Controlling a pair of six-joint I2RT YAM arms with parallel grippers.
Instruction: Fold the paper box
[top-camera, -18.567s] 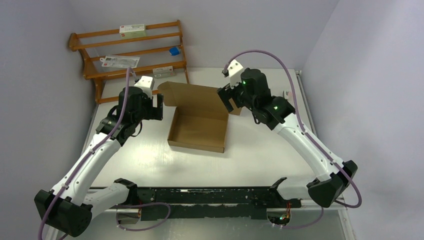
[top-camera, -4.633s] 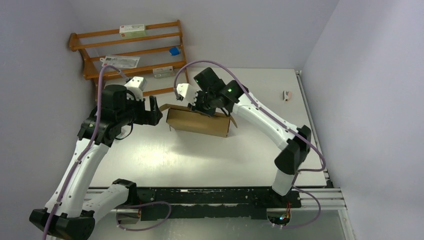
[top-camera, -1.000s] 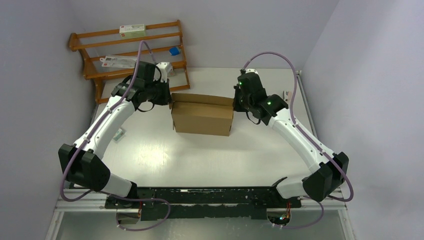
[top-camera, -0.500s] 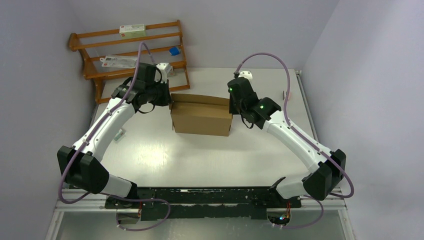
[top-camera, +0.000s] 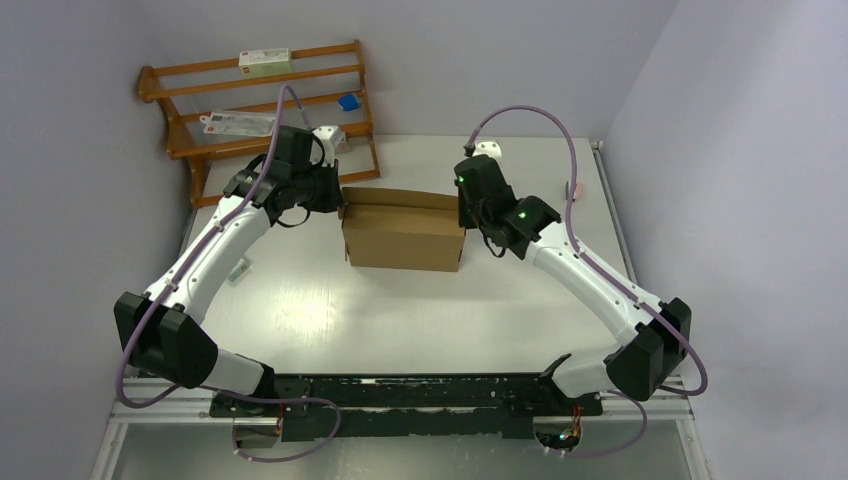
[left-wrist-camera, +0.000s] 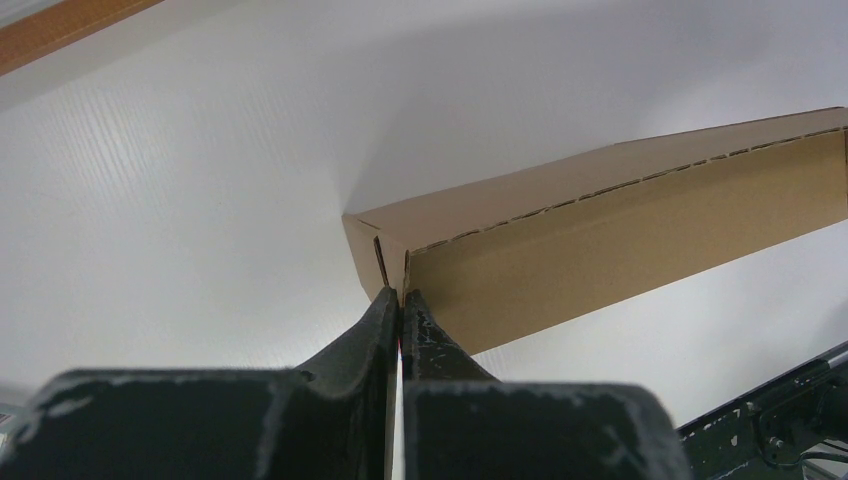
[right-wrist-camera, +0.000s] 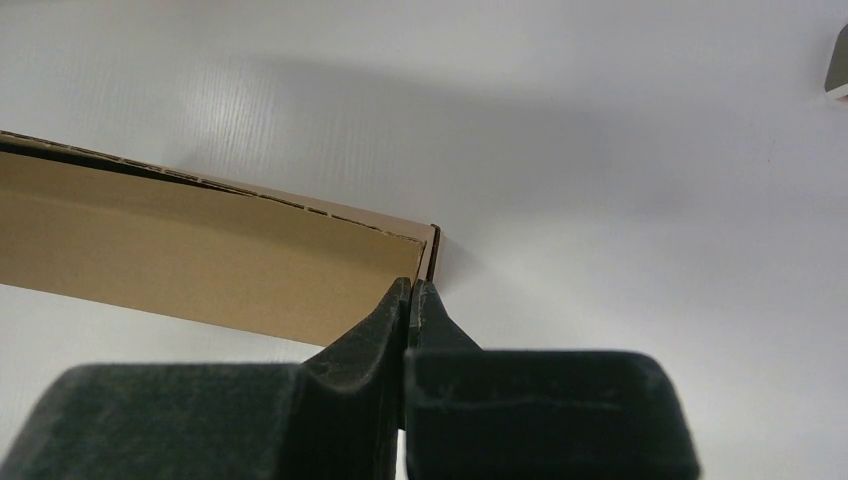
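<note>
The paper box is plain brown cardboard with its lid down, upright at the middle of the table. My left gripper is shut, its tips closed on the box's left end. In the left wrist view the closed left gripper meets the corner of the box where a slit shows. My right gripper is shut at the box's right end. In the right wrist view the closed right gripper touches the end corner of the box. A thin cardboard edge is held between each pair of fingers.
A wooden rack with white packets and a small blue thing stands at the back left. A small object lies near the table's right edge, another near the left edge. A black rail runs along the front.
Over the last second my right gripper has moved left against the box's right end, and the box has shifted slightly left. The left arm has stayed put.
</note>
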